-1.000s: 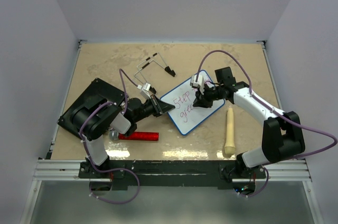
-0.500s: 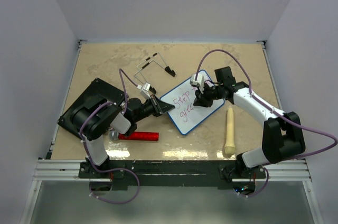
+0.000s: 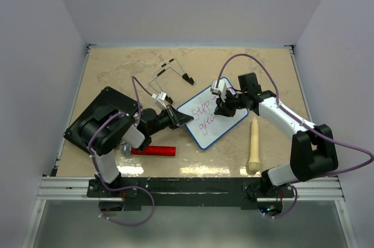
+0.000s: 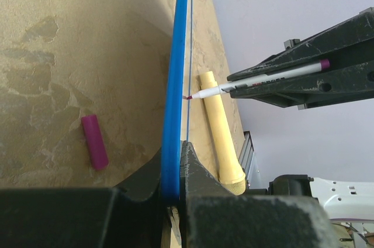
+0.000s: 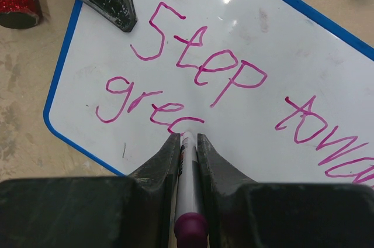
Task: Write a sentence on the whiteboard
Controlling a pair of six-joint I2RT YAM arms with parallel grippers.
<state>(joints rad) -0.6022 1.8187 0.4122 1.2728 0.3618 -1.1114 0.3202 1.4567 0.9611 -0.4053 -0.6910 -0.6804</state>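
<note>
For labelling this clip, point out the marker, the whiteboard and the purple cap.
marker [image 5: 188,172], right wrist view, white barrel.
whiteboard [image 5: 292,43], right wrist view, bare face.
purple cap [image 4: 94,141], left wrist view, middle.

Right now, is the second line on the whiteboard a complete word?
No, the second line of the sentence reads only "gre" plus a part-drawn letter, with the marker tip at its last stroke on the whiteboard.

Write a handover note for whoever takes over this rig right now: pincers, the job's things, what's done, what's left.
Left pincer: shut on the whiteboard rim, steadying it.
Right pincer: shut on the marker, tip on the board.
Done: the sentence reads "Step towa" running out of view, then "gre" plus a half-formed letter.
Left: finish the second line, then lift the marker.
A purple cap lies on the table by the board.
</note>
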